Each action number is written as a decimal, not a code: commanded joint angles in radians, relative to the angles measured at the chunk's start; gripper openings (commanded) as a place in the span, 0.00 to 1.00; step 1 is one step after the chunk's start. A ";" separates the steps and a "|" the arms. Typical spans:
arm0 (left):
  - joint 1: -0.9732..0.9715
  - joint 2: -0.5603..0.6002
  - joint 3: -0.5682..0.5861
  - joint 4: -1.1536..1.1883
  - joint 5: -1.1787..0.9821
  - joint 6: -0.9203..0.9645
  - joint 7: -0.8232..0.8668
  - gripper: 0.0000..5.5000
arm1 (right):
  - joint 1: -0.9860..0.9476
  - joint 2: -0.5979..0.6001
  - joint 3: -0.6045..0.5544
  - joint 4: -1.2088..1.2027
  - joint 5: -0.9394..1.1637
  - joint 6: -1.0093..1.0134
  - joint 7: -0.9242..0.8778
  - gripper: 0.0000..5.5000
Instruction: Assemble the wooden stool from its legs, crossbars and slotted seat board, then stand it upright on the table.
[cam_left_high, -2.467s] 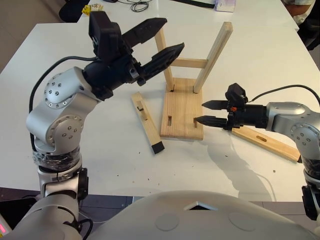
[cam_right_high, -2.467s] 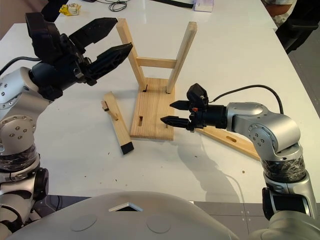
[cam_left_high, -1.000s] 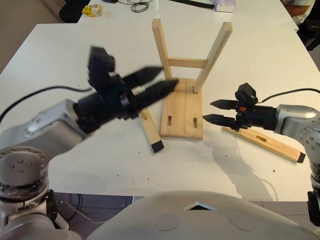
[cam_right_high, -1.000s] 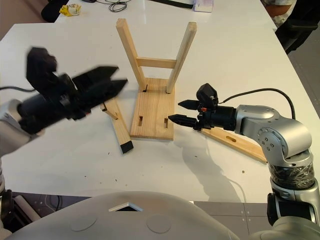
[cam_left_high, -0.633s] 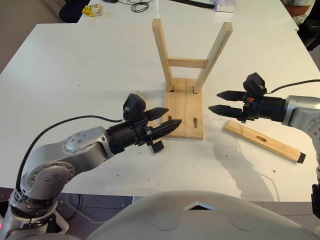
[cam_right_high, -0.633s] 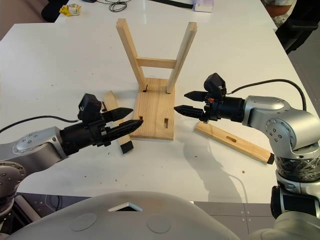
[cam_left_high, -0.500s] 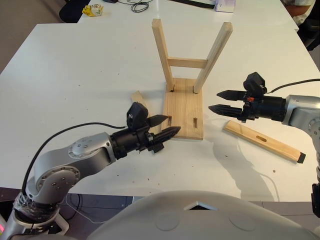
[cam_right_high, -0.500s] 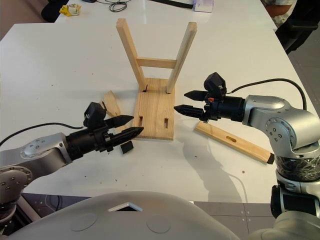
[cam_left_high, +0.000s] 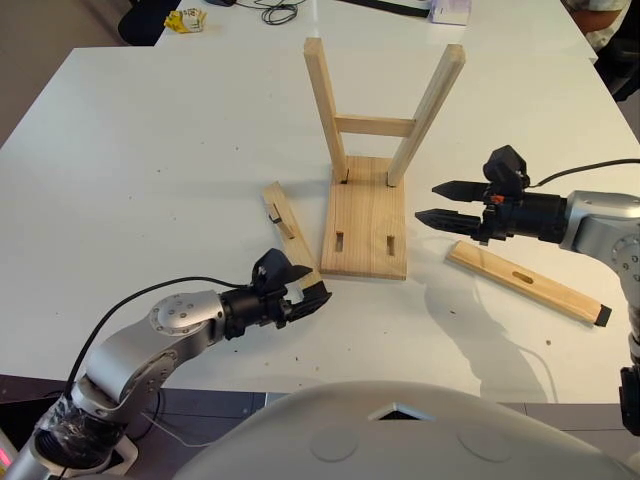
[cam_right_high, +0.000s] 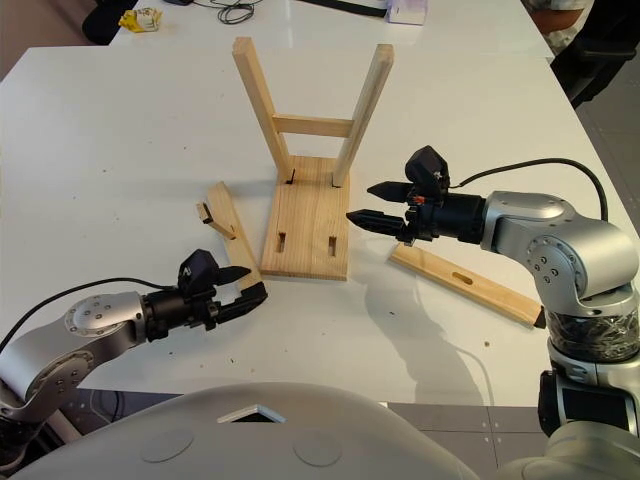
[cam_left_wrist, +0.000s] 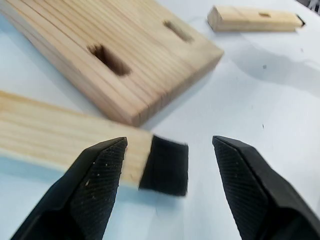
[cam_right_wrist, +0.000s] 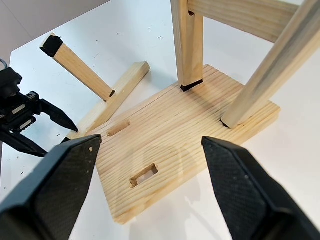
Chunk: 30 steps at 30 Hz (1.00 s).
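Observation:
The slotted seat board (cam_left_high: 365, 228) lies flat on the table. Two legs stand in its far slots, joined by a crossbar (cam_left_high: 375, 125). One loose leg (cam_left_high: 283, 222) lies left of the board, with a short piece sticking out of its slot. Its black-capped end (cam_left_wrist: 165, 165) sits between the fingers of my open left gripper (cam_left_high: 315, 284), low at the table. A second loose leg (cam_left_high: 525, 283) lies right of the board. My right gripper (cam_left_high: 427, 200) hovers open and empty just right of the board, above the near end of that leg.
The white table (cam_left_high: 150, 130) has wide bare room on the left and at the front. Cables and small items (cam_left_high: 190, 18) lie at the far edge. The front table edge runs close under my left arm.
My left arm has swung down from high over the table to its front. Its gripper now straddles the loose leg's black end. My right gripper drew back slightly from the board's edge.

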 joint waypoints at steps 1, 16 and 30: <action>0.027 0.059 0.021 0.005 0.063 -0.022 -0.083 0.58 | 0.004 0.005 -0.007 -0.013 0.002 0.004 -0.019 0.68; 0.022 0.149 0.217 0.066 0.138 -0.037 -0.247 0.58 | 0.054 0.018 -0.034 -0.046 0.011 -0.001 -0.054 0.68; -0.265 -0.122 0.352 0.033 -0.317 0.590 0.209 0.58 | 0.039 0.020 -0.016 -0.038 0.002 -0.009 -0.051 0.68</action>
